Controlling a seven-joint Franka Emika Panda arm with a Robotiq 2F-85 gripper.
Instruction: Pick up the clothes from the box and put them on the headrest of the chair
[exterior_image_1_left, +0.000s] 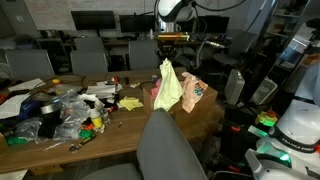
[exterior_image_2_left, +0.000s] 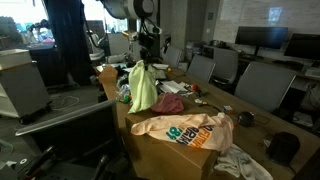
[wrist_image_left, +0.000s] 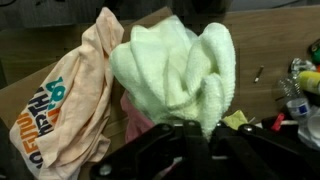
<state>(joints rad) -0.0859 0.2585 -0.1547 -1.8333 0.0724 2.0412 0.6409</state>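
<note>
The gripper (exterior_image_1_left: 168, 55) is clamped on the pale green cloth (exterior_image_1_left: 168, 85), which hangs clear above the cardboard box (exterior_image_2_left: 150, 152).

- Pick-up: complete for this item.
- Outstanding: transfer to the headrest of the near grey chair (exterior_image_1_left: 165, 125).
- The peach printed shirt (exterior_image_2_left: 188, 130) lies draped over the box, not yet collected.

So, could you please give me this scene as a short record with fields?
held item: pale green cloth, hanging from the jaws
jaws: shut on the cloth's top
position: above the cardboard box
on the box: peach printed shirt, draped over its edge; pink cloth
nearest chair: grey chair, nothing on its headrest
task state: no clothes on the chair yet
</note>
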